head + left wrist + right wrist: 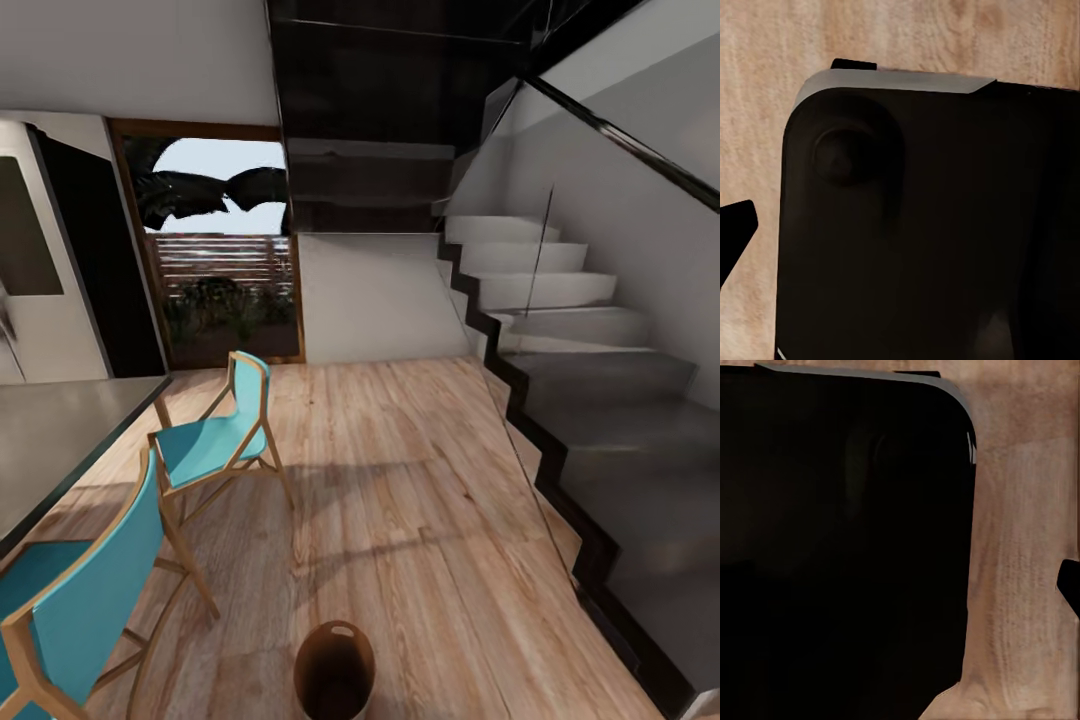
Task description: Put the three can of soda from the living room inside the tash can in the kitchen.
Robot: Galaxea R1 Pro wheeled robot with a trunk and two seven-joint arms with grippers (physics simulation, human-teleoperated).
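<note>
Trash can (pixel 334 672): small round brown bin, coppery rim, dark interior, slot handle cut-out near far rim. Upright on light wood floor (pixel 400 480), near bottom edge of head view, lower part cut off.

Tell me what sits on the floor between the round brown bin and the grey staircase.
Nothing: in the head view, bare light wood floor runs from the round brown bin to the grey staircase.

Brown trash can (pixel 334 672); turquoise chairs (pixel 215 440); light wood floor (pixel 420 520); grey stairs (pixel 600 400).
</note>
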